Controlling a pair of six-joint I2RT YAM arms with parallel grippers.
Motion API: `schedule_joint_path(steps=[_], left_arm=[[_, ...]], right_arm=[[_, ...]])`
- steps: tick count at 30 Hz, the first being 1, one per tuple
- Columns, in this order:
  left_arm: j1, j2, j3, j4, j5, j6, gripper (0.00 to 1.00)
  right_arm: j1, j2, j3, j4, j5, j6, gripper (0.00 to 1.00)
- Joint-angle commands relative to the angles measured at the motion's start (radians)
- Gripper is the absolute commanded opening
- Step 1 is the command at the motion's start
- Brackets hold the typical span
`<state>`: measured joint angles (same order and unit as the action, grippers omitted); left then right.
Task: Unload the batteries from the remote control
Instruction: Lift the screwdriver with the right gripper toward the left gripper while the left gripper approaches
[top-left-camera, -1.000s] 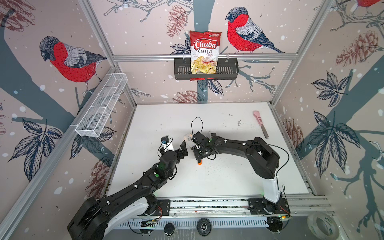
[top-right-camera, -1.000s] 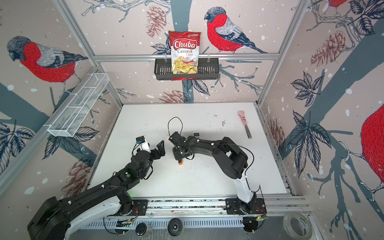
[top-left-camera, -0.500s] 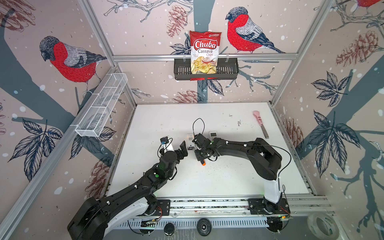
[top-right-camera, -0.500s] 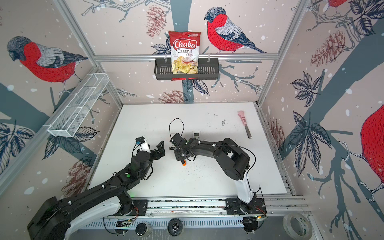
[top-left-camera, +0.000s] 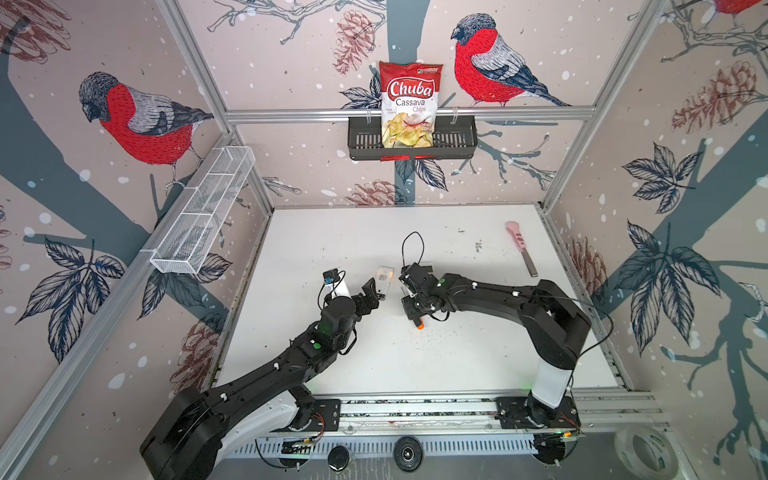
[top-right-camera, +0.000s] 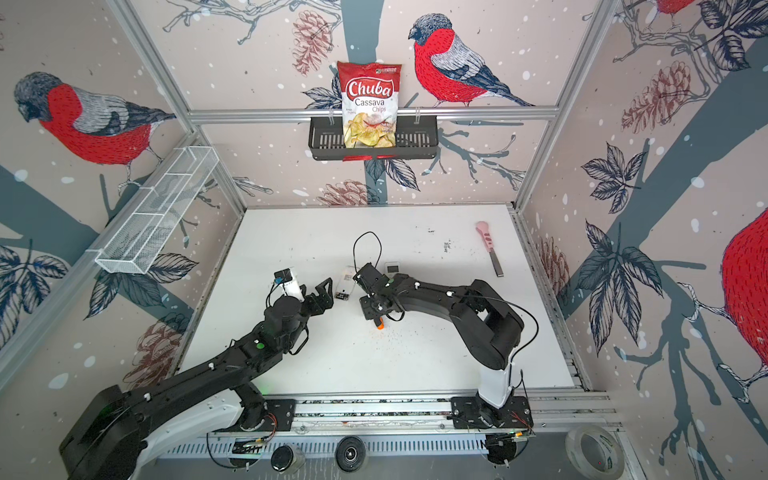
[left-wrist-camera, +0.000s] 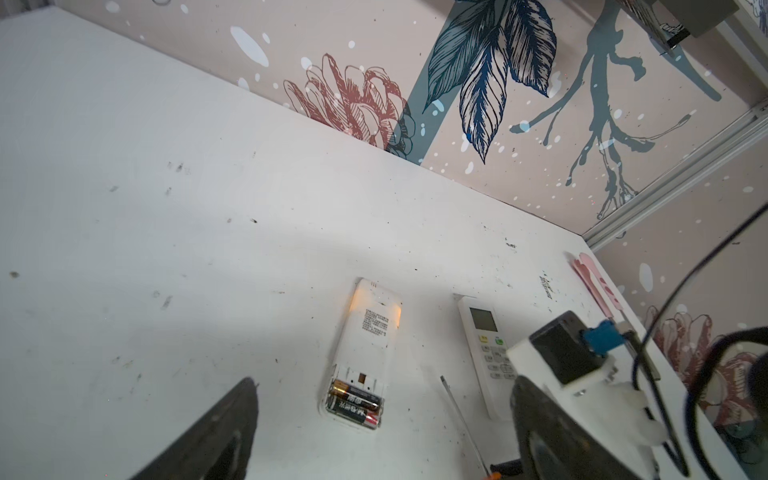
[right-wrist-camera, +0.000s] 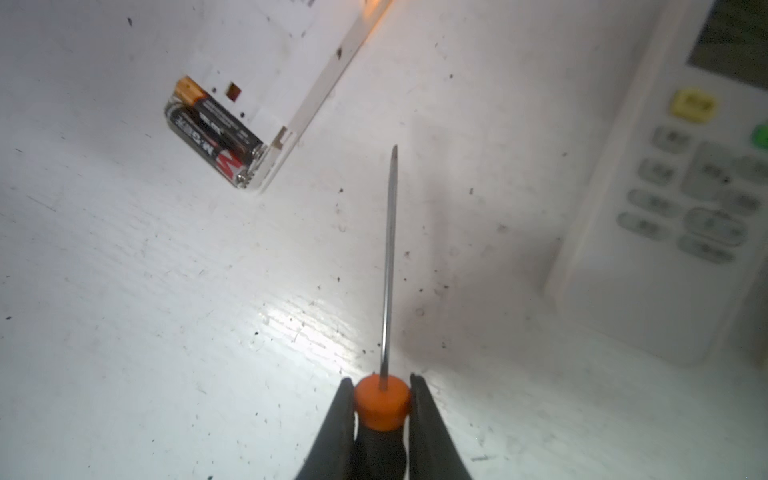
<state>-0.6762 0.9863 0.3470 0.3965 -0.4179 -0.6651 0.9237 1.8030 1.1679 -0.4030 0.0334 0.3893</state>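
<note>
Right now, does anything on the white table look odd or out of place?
Yes. The white face-down remote control has its battery bay open, with two black cylindrical batteries exposed inside and no cover in sight. Fine specks litter the white table by the orange-and-black screwdriver in the right gripper.

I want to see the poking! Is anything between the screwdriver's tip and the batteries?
No. In the right wrist view, only bare white table lies between the screwdriver tip and the batteries in the open remote.
</note>
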Motion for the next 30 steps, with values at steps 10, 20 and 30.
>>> schedule_joint_path(steps=[10,20,30], left_arm=[[0.128,0.276,0.088,0.289,0.450,-0.111,0.72],[0.193,0.470,0.168,0.530,0.698,-0.166,0.65],[0.248,0.600,0.063,1.029,0.836,-0.297,0.52]], right_arm=[[-0.116,-0.155,-0.008,0.124,-0.231,-0.189,0.15],[-0.153,-0.126,0.078,0.123,-0.356,-0.228,0.15],[-0.175,-0.115,0.107,0.147,-0.426,-0.235,0.15]])
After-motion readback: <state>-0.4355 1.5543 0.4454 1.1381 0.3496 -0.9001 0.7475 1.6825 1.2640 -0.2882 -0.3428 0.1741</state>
